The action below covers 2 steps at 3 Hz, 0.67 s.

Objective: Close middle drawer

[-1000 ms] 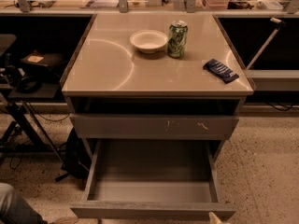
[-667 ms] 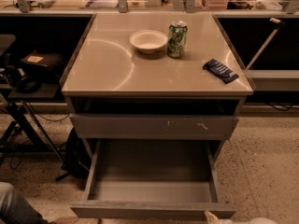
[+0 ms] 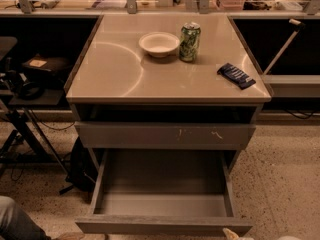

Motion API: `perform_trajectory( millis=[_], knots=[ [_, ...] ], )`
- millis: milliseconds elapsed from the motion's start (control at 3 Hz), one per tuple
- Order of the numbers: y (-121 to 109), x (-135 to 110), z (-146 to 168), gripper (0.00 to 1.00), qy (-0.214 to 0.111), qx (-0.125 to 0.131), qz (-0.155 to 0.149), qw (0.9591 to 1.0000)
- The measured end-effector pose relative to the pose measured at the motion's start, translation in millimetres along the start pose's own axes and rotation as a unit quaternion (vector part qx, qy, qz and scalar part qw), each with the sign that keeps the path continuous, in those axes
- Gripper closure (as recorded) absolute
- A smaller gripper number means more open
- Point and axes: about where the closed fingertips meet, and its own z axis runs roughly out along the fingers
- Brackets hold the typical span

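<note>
The middle drawer (image 3: 162, 184) is pulled far out below the table top, with its smooth grey inside showing. Its plain front panel (image 3: 160, 225) lies near the bottom edge of the view. Above it sits a shut grey drawer front with pale scratch marks (image 3: 165, 135). Only a pale tip of my gripper (image 3: 232, 233) shows, at the bottom edge just below the right end of the open drawer's front, close to the panel.
On the table top (image 3: 115, 74) stand a white bowl (image 3: 159, 44), a green can (image 3: 190, 42) and a dark blue packet (image 3: 236, 75). A black stand and cables (image 3: 25, 129) are at the left, a person's knee (image 3: 15, 224) at the bottom left, and a white pole (image 3: 282, 46) at the right.
The pale gripper tip is still in view at the bottom right, by the drawer's front corner. The drawer has not moved.
</note>
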Motion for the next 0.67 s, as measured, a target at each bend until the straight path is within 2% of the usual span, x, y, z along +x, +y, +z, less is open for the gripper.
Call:
perform_trajectory(
  millis=[667],
  knots=[
    [-24.8,13.4,32.0,0.00,-0.001,0.032,0.007,0.9994]
  ],
)
